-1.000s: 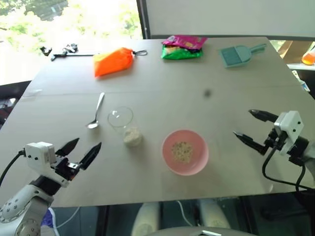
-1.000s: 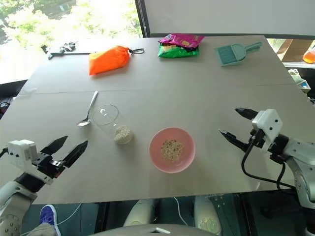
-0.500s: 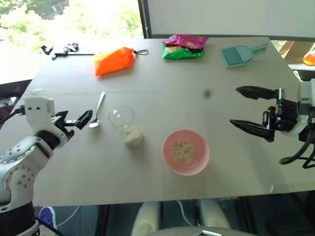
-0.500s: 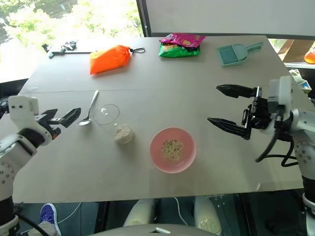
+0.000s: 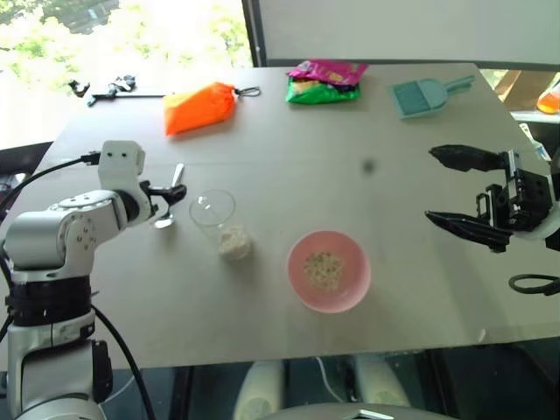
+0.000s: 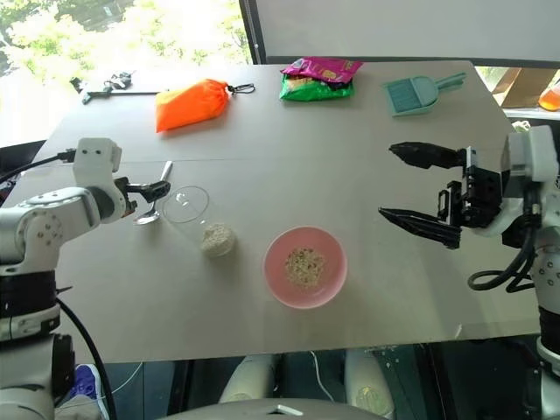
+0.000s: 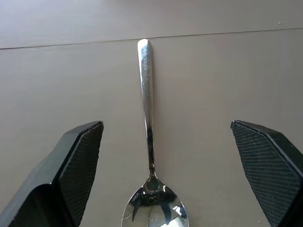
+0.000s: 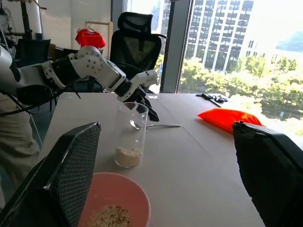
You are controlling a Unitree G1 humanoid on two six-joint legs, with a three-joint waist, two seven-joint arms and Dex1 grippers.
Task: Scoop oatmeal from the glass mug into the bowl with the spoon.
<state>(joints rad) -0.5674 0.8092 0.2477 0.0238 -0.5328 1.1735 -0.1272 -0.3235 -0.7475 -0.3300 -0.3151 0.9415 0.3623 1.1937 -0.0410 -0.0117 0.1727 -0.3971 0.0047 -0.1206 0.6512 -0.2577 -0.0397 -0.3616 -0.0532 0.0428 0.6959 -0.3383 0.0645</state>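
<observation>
On the grey desk [image 5: 289, 166] the silver spoon [image 5: 172, 197] lies flat, its oval bowl toward the robot and its long handle pointing away. The left claw [image 5: 168, 191] hangs over it with its fingers spread wide; in the left wrist view the spoon [image 7: 149, 142] sits between the two black fingers [image 7: 80, 161], apart from both. Whether the fingertips touch the desk is hard to say from the head views. Just to the right of the spoon stands the clear glass mug [image 5: 219, 223], upright, with a small heap of oatmeal [image 5: 234, 241] at its bottom. The pink bowl [image 5: 329, 271] is near it, further right and closer to the robot, and holds some flakes too. The right claw [image 5: 464, 188] is raised over the right side of the desk, well apart from the bowl, pointing toward the left, its fingers wide and empty. Along the far edge lie an orange pouch [image 5: 200, 108], a green and pink packet [image 5: 325, 82] and a teal dustpan-like scoop [image 5: 426, 95].
</observation>
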